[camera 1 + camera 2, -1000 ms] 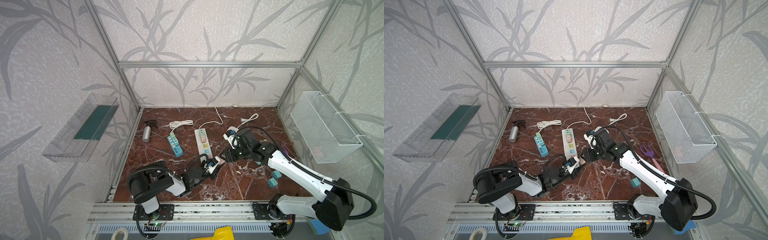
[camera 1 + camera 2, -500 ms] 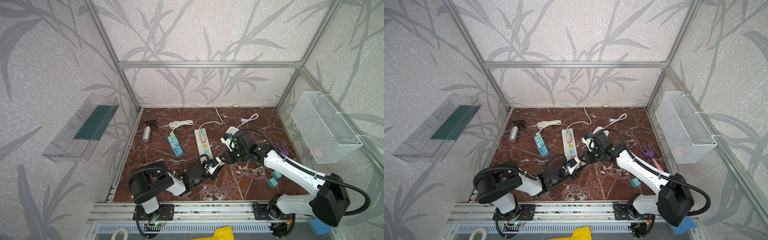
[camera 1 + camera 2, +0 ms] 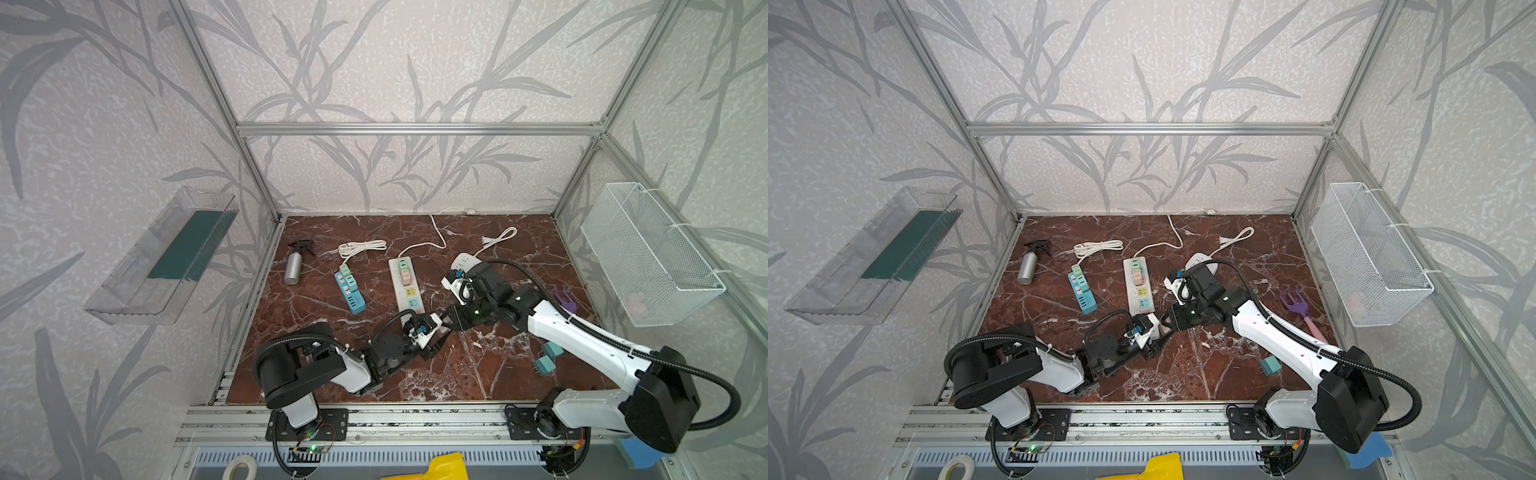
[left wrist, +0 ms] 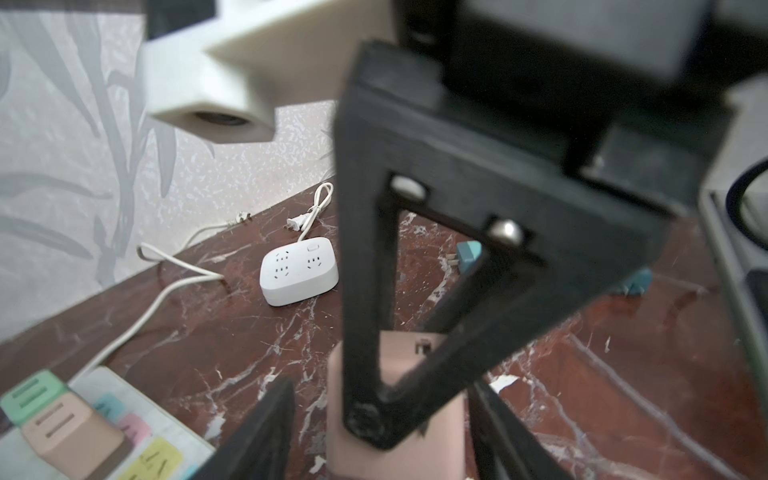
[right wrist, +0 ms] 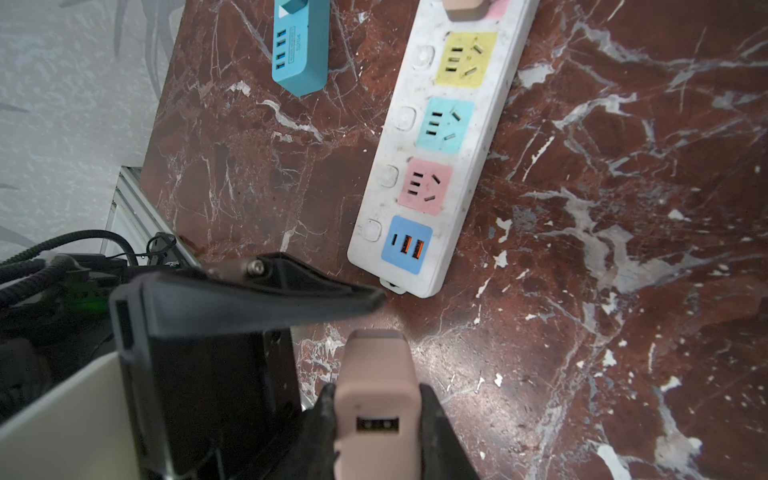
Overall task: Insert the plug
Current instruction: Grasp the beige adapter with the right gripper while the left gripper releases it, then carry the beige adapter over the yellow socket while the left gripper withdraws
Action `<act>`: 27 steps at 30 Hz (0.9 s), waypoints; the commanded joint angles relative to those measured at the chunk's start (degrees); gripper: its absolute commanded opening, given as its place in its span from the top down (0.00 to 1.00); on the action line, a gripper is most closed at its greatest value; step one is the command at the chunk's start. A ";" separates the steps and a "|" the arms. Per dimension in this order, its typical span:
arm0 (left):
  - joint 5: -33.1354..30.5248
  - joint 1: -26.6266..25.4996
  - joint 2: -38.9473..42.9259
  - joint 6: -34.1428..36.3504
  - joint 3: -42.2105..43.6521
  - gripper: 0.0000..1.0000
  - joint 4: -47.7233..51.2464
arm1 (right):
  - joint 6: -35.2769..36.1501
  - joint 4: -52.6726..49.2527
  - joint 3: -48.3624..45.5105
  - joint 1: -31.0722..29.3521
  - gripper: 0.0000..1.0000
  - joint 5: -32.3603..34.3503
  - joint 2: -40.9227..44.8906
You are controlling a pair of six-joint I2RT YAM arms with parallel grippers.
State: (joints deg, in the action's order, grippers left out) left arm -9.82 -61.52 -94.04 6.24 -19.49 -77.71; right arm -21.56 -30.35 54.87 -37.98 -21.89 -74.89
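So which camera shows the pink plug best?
The right wrist view: the pink plug fills the foreground, its USB port facing us. In the left wrist view a black finger covers part of it. In both top views it is a tiny pink speck.

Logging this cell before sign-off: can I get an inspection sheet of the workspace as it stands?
Surface: red marble table, white-veined.
Job's things: pink plug in the right jaws; white strip lying flat, with its yellow, teal and pink sockets free.
Clutter: spray bottle, blue strip, socket box, teal plugs, purple fork.
Grippers: right gripper shut on the pink plug; left gripper open, jaws either side of it with gaps.
Cables: coiled cord by the blue strip; loose cord at the back.
Surroundings: wire basket on the right wall; clear shelf on the left wall.
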 commanded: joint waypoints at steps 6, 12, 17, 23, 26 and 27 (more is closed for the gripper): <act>-32.01 1.57 32.80 -28.81 -1.09 0.15 45.96 | -2.99 0.70 12.83 -4.06 1.00 21.48 -5.97; -24.16 14.17 41.87 -45.86 -9.97 0.14 83.10 | -2.09 4.04 21.82 -8.30 1.00 32.53 -20.47; -19.85 17.13 44.77 -50.77 -6.52 0.14 81.66 | -2.43 2.89 28.92 -9.11 1.00 34.56 -30.70; -18.99 17.51 47.78 -49.10 -3.57 0.14 79.07 | -3.17 4.28 30.27 -9.22 1.00 35.05 -35.32; -18.43 17.95 48.57 -47.90 -2.94 0.14 77.64 | -3.66 5.32 31.06 -9.19 1.00 35.94 -36.67; -18.26 18.05 48.64 -47.75 -2.98 0.14 77.62 | -3.82 5.66 31.24 -9.22 1.00 35.97 -37.01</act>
State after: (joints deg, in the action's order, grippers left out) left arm -28.23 -43.99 -46.33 -41.08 -23.38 0.38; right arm -24.32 -26.57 83.81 -47.00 12.03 -111.07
